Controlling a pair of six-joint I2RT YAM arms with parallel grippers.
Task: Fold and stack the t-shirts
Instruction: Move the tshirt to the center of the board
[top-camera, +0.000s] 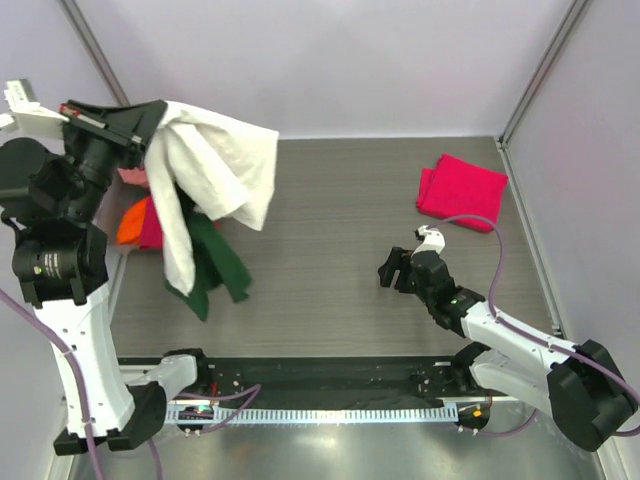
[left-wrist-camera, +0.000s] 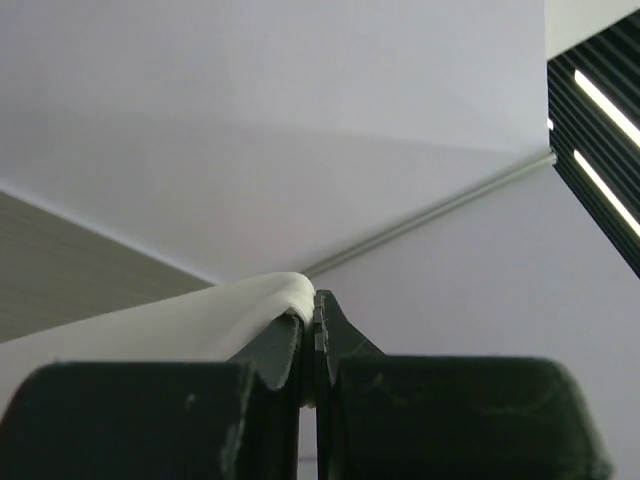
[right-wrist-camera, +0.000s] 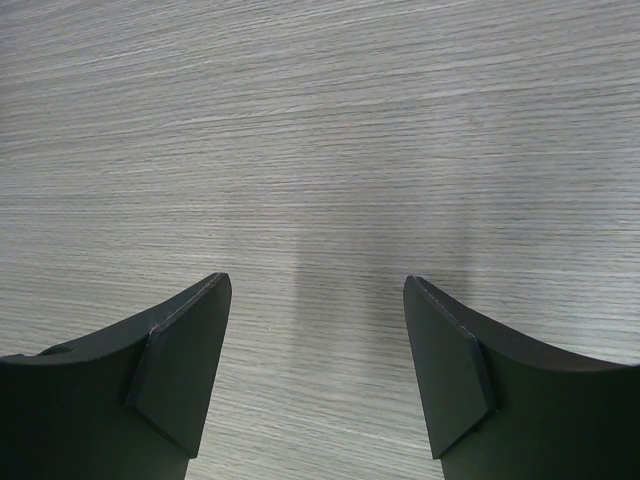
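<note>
My left gripper (top-camera: 152, 122) is raised high at the far left and shut on the cream-white t-shirt (top-camera: 215, 165), which hangs down with its dark green sleeves (top-camera: 215, 262) trailing near the table. In the left wrist view the white cloth (left-wrist-camera: 180, 325) is pinched between the closed gripper (left-wrist-camera: 312, 300). A folded crimson-pink t-shirt (top-camera: 462, 190) lies at the far right. My right gripper (top-camera: 398, 268) is open and empty, low over bare table right of centre; the right wrist view shows only wood grain between its spread gripper (right-wrist-camera: 318, 290).
More shirts, orange (top-camera: 132, 225) and magenta (top-camera: 150, 230), lie piled at the far left behind the hanging shirt. Walls close the table at back and right. A black strip (top-camera: 320, 385) runs along the near edge between the arm bases.
</note>
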